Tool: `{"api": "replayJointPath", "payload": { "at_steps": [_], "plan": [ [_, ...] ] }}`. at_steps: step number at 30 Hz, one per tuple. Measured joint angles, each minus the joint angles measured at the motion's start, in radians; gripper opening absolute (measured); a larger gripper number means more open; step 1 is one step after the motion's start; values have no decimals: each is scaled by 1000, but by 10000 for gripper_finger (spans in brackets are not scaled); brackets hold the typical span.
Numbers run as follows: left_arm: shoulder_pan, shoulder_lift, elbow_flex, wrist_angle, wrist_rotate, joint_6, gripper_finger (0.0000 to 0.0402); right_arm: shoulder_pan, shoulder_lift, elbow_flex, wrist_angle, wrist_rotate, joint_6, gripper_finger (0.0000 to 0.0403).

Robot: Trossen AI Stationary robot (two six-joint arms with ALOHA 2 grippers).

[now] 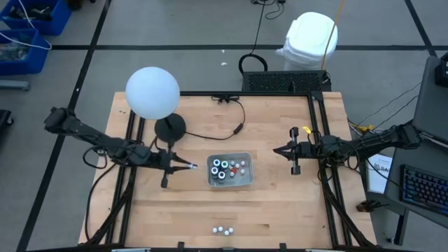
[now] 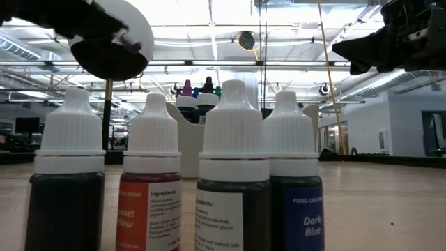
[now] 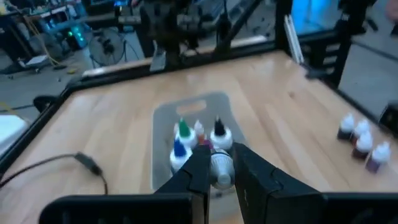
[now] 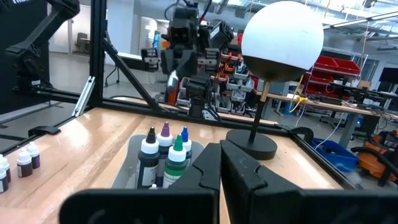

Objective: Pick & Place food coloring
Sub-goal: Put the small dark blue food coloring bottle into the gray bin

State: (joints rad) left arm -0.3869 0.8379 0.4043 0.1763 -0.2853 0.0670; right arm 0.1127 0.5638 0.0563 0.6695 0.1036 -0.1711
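Several food coloring bottles stand in a clear grey tray point(image 1: 238, 183) at the table's middle, their coloured caps point(image 4: 165, 146) upright. Another small group of bottles point(image 1: 222, 229) stands near the front edge and fills the low view point(image 2: 233, 174). My left gripper point(image 1: 187, 166) is just left of the tray, shut on one small white-capped bottle point(image 3: 221, 171). My right gripper point(image 1: 276, 150) waits shut to the right of the tray, touching nothing. My left gripper pinches the small bottle between its two fingers point(image 3: 198, 169), near their free ends. Its white-capped end point(image 3: 221, 163) shows between the fingertips. The fingers come nearly level from the table's left, and the bottle is off the table, short of the tray's left edge.
A lamp with a white globe point(image 1: 152, 91) and a round black base point(image 1: 169, 128) stands behind my left gripper, its cord point(image 1: 231, 129) trailing over the table. Black frame rails point(image 1: 318, 140) run along the table's left, right and far sides.
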Motion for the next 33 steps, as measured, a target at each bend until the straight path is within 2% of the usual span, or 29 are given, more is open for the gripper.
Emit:
{"api": "replayJointPath", "payload": {
  "at_steps": [4,9,14,20,26,29,33],
  "plan": [
    [26,105,85,40,24,16,50,0,0,0,-3,0,0,0],
    [77,312,288,8,51,30,50,0,2,0,-9,1,10,0],
    [135,555,548,-181,127,67,50,0,2,0,-9,1,13,0],
    [188,853,877,-424,137,84,50,0,2,0,-10,0,32,0],
    [205,1099,1180,-665,138,82,50,0,2,0,-9,0,38,0],
    [203,1192,1290,-756,139,81,50,0,2,0,-12,0,31,0],
    [203,1265,1355,-819,139,50,50,0,2,0,-17,0,30,0]
  ]
}}
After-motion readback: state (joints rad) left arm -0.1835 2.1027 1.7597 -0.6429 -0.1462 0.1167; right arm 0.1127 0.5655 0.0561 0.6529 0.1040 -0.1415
